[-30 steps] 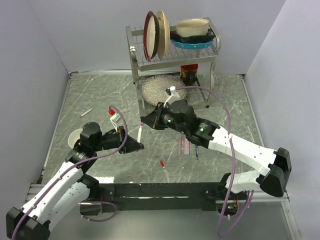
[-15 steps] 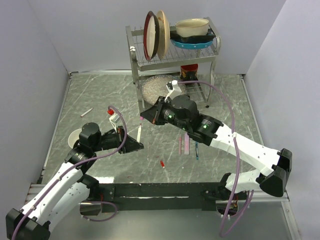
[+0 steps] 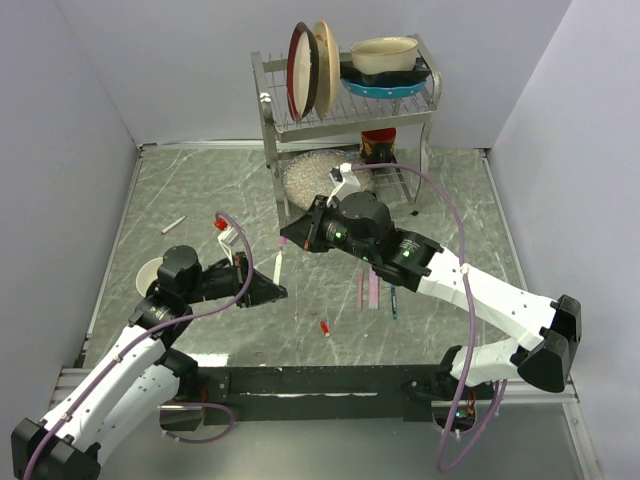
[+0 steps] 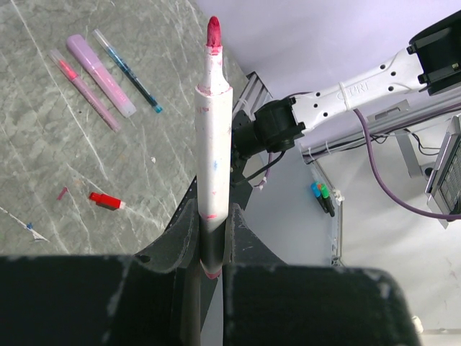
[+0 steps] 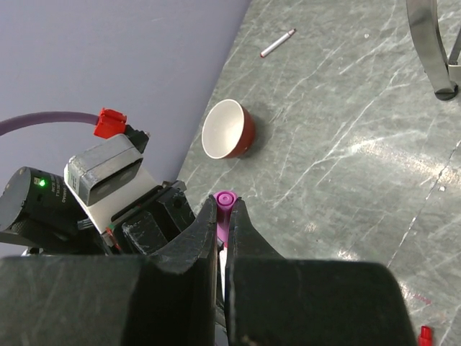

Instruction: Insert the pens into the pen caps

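Note:
My left gripper (image 4: pixel 212 234) is shut on a white pen (image 4: pixel 214 144) and holds it by its lower end, red-pink tip pointing away. In the top view this pen (image 3: pixel 278 266) points toward my right gripper (image 3: pixel 288 240). That right gripper (image 5: pixel 225 210) is shut on a magenta pen cap (image 5: pixel 225 205), held close over the pen's tip; I cannot tell whether they touch. On the table lie a slim pink pen (image 3: pixel 360 290), a wider pale pink pen (image 3: pixel 373 290), a dark blue pen (image 3: pixel 394 301) and a red cap (image 3: pixel 325 326). Another white pen (image 3: pixel 173 225) lies far left.
A red bowl with a white inside (image 5: pixel 227 130) sits by the left arm. A metal dish rack (image 3: pixel 350 110) with plates and bowls stands at the back, with a glass plate (image 3: pixel 320 178) under it. Walls enclose the table on three sides.
My right gripper with the magenta cap has shifted slightly up and back from the pen's tip. The left arm and its pen have stayed still.

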Robot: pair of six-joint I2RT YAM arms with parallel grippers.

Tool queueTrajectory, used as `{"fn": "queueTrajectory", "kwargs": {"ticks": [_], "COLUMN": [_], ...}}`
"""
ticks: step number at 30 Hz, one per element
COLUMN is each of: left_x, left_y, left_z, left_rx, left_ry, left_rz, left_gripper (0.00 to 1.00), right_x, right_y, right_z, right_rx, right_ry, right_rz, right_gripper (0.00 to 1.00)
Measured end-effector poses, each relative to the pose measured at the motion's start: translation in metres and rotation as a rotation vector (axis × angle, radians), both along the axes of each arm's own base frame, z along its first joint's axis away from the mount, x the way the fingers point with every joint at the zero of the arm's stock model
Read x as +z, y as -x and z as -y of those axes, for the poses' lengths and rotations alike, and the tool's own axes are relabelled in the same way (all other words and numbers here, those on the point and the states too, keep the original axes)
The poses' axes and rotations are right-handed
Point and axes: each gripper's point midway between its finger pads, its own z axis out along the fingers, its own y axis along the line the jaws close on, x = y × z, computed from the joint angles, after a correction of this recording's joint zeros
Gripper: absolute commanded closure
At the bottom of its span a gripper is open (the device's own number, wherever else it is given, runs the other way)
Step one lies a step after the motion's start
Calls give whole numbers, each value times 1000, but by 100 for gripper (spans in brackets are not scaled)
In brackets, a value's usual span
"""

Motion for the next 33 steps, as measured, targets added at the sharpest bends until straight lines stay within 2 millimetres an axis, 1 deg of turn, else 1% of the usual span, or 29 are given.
{"fn": "queueTrajectory", "kwargs": {"ticks": [3, 8, 21, 26, 30, 33], "left_x": [0, 0, -4, -6, -14, -15], "left_y": [0, 0, 1, 2, 4, 4], "left_z": [0, 0, 0, -1, -2, -2], "left_rx": [1, 3, 2, 4, 2, 1], "left_ry": [0, -1, -8, -10, -20, -21], "left_rz": [0, -1, -22, -27, -51, -54], "left_gripper": [99, 99, 99, 99, 99, 99], "right_x": [-2, -11, -17, -30, -38, -38], "right_y": [0, 3, 6, 21, 23, 25], "right_z": [0, 0, 0, -8, -9, -9], "right_rx": [3, 13, 25, 85, 93, 99], "right_ry": [2, 15, 3, -5, -16, -28], "right_rz": [-3, -16, -12, -26, -26, -16], "right_gripper": [100, 100, 100, 100, 100, 100]}}
